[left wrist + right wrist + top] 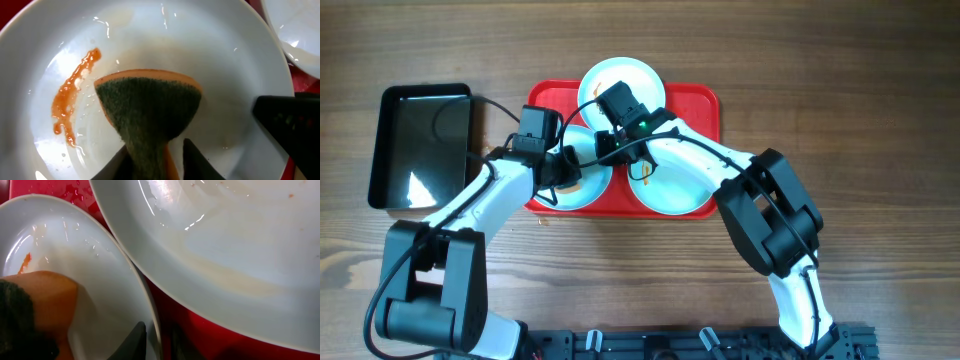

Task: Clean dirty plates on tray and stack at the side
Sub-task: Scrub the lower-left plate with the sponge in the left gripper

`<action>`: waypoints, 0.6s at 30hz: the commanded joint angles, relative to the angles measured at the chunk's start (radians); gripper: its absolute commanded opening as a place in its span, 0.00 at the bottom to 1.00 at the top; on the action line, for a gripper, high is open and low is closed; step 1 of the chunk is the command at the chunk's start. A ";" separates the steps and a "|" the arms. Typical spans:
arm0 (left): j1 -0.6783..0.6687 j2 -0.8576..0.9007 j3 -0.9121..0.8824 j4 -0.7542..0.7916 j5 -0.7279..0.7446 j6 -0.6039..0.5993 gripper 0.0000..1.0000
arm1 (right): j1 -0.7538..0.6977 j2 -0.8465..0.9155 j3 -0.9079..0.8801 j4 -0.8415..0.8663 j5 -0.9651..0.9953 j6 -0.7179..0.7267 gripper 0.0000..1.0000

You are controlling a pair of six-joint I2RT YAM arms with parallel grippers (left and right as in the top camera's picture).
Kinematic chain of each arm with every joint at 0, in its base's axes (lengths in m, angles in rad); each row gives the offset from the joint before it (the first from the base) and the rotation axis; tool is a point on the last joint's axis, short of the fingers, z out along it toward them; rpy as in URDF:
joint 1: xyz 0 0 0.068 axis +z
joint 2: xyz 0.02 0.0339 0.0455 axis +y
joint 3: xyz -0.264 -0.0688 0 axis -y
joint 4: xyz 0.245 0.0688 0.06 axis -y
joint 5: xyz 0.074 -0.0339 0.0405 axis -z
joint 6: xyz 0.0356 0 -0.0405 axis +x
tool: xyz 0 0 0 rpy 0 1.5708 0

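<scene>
Two tight grips: left pincer [155, 162] around sponge [150, 110], right pincer [156, 340] on rim of smeared plate [110, 280].

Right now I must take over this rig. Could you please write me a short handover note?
Left gripper: fingers shut on the sponge, which lies on the left plate.
Right gripper: fingers shut on that plate's rim, apparently to steady it.
Things: left plate, top plate and right plate all sit on the red tray.
Done: no plate is stacked at the side yet.
Left: wipe the orange smear off the left plate, check the other two, then stack all three.
</scene>
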 commanded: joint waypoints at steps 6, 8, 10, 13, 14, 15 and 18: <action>-0.001 0.008 -0.005 -0.002 0.012 0.006 0.23 | 0.004 0.028 -0.014 -0.010 0.019 -0.001 0.20; -0.001 0.009 -0.005 -0.001 0.011 0.006 0.23 | 0.004 0.028 -0.014 -0.012 0.019 -0.001 0.20; -0.001 0.009 -0.005 -0.001 0.011 0.006 0.17 | 0.004 0.028 -0.014 -0.013 0.019 -0.001 0.20; -0.001 0.008 -0.005 -0.001 0.000 0.006 0.04 | 0.004 0.028 -0.014 -0.013 0.019 -0.001 0.20; -0.001 0.008 -0.004 0.000 0.001 0.006 0.04 | 0.004 0.028 -0.014 -0.013 0.019 -0.001 0.20; -0.001 0.008 -0.003 0.001 0.001 0.006 0.04 | 0.004 0.028 -0.014 -0.013 0.019 -0.001 0.20; -0.002 -0.010 0.001 0.001 0.002 0.006 0.04 | 0.004 0.028 -0.014 -0.013 0.019 -0.001 0.20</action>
